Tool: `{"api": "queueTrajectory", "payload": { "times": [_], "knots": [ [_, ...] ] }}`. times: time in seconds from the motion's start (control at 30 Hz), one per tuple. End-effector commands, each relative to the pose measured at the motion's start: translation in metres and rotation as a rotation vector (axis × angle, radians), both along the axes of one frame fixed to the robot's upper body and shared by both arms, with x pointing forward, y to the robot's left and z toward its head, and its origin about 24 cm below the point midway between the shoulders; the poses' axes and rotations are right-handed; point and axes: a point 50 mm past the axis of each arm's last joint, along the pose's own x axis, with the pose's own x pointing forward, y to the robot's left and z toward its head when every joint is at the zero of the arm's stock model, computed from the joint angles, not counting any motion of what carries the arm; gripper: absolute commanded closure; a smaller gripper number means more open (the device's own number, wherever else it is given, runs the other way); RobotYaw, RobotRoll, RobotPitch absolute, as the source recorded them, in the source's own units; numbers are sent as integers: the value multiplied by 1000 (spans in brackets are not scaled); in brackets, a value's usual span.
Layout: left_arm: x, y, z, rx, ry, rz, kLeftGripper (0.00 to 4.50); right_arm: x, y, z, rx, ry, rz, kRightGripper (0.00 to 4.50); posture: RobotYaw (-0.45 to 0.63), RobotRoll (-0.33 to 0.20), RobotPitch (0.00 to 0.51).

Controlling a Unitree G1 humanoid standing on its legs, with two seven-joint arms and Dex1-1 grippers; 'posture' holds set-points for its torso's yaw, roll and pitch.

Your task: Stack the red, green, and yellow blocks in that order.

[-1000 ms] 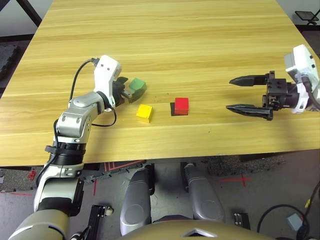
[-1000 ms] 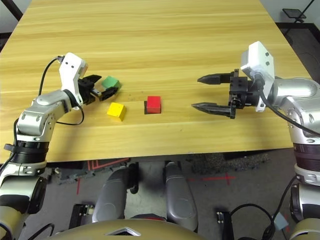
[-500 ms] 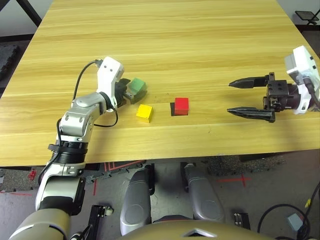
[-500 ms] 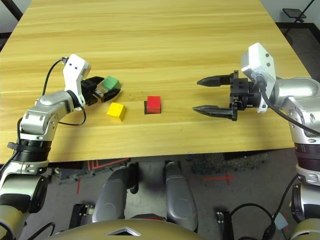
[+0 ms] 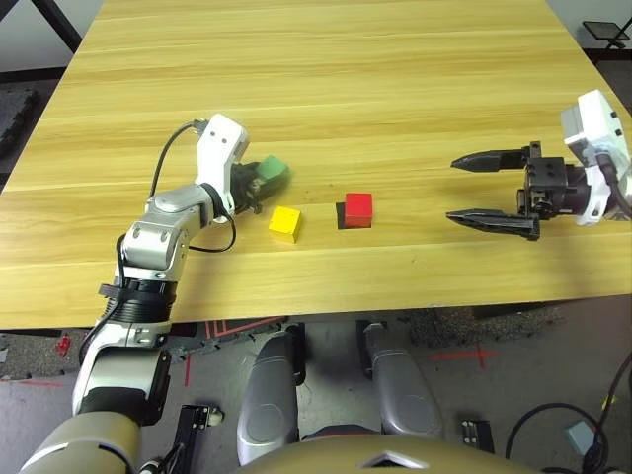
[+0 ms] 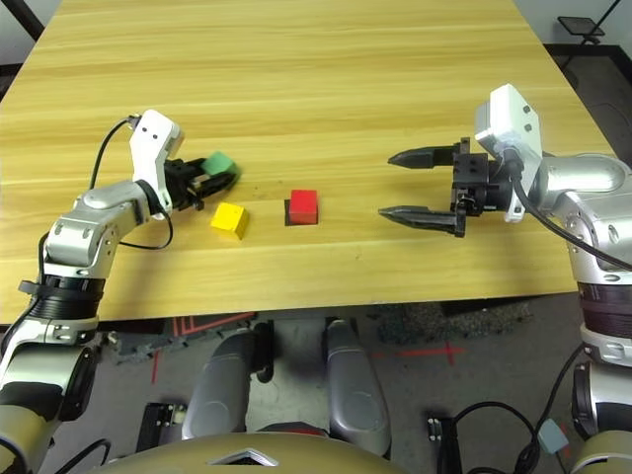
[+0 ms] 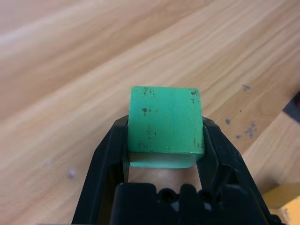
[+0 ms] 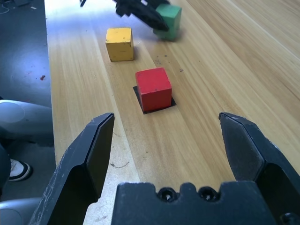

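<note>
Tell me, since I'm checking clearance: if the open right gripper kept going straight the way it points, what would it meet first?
Probably the small red matte cube, centred between the right gripper's spread fingers in its wrist view. The gripper looks above the table, so it might pass over.

Robot lab: wooden table, floor tape marks, loose cables underneath.

The left claw is clamped tight, pointing toward two o'clock; the right claw gapes wide, pointing toward nine o'clock.
</note>
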Motion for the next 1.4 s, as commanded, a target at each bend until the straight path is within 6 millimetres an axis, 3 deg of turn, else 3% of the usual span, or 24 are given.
{"api": "queueTrajectory", "payload": {
  "times": [0.03, 0.27, 0.57, 0.93, 1.4],
  "knots": [
    [-7, -11, 26, -16, -62, -91, 2414, 2, 2, -3, -7, 3, 14, 0, 271, 36, 244],
    [-35, -56, 50, -65, -67, -385, 2414, 2, 3, -5, -9, 21, 38, 0, 286, 37, 248],
    [-50, -96, 57, -79, -64, -546, 2414, 1, 6, -11, -5, 28, 38, 0, 274, 41, 260],
    [-55, -107, 30, 84, 3, -698, 2414, -2, 7, -9, 4, 20, 28, 0, 251, 41, 265],
    [-43, -116, 21, 46, 34, -703, 2414, -4, 11, -9, 17, 17, 25, 0, 232, 36, 270]
  ]
}}
